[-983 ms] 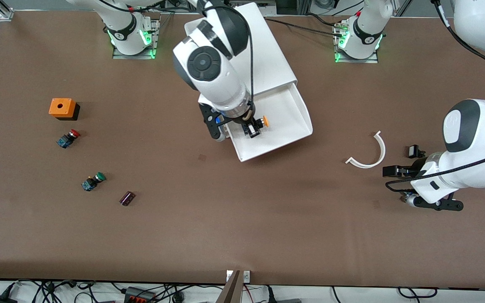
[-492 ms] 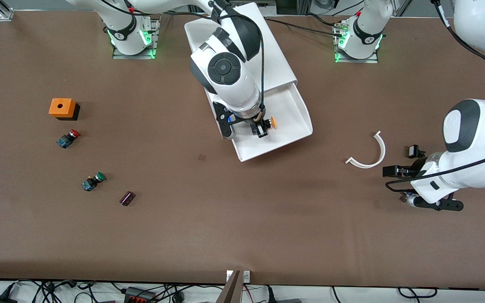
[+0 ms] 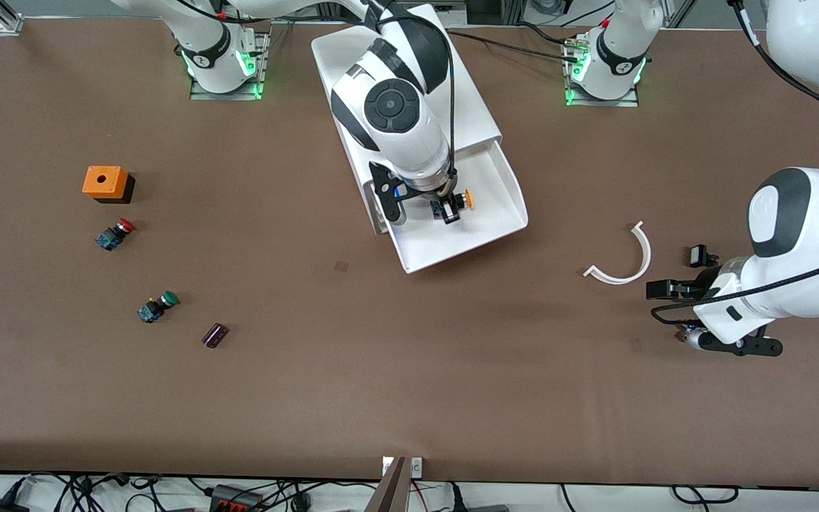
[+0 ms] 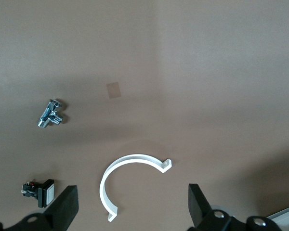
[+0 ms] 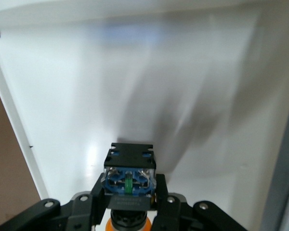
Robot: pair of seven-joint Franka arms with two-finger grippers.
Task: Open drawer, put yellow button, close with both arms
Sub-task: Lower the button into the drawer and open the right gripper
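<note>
The top drawer [image 3: 502, 213] of the white cabinet [image 3: 466, 107] stands pulled out toward the front camera. My right gripper [image 3: 448, 211] hangs over the drawer's inside, shut on the yellow button [image 3: 468, 200], whose orange cap sticks out sideways. In the right wrist view the button's black and blue body [image 5: 129, 172] sits clamped between the fingers [image 5: 94, 197], with the white drawer floor [image 5: 135, 86] below. My left gripper [image 3: 672, 284] waits open high over the table at the left arm's end, beside a white curved clip [image 3: 626, 259]; the left wrist view has the clip [image 4: 116, 173] between the wide fingers [image 4: 62, 208].
At the right arm's end lie an orange box [image 3: 104, 183], a red-capped button [image 3: 115, 234], a green-capped button [image 3: 157, 306] and a small dark part [image 3: 215, 335]. A small black switch [image 3: 699, 254] and a metal fitting [image 4: 50, 113] lie near the left gripper.
My right arm has carried the yellow button toward the left arm's end and deeper over the open drawer. The left arm has not moved.
</note>
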